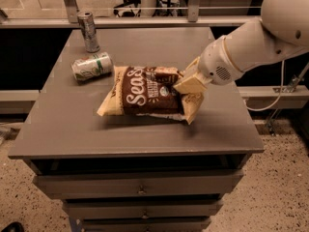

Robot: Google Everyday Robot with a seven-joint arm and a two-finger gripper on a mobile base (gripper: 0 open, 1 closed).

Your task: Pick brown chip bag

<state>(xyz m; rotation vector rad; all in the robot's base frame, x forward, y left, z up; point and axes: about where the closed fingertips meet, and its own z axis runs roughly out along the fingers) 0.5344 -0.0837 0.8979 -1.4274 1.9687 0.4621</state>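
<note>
The brown chip bag (145, 94), dark brown with white "Sea" lettering and cream ends, hangs tilted just above the grey cabinet top (145, 134). Its right end is raised and a shadow lies under it. My gripper (187, 85) comes in from the right on a white arm and is shut on the bag's right end. The cream fingers (192, 83) cover part of the bag's right edge.
A silver-green can (91, 66) lies on its side just left of the bag. A second can (88, 31) stands upright at the back left. The cabinet has drawers (140, 182) below its front edge. A railing (145, 21) runs behind it.
</note>
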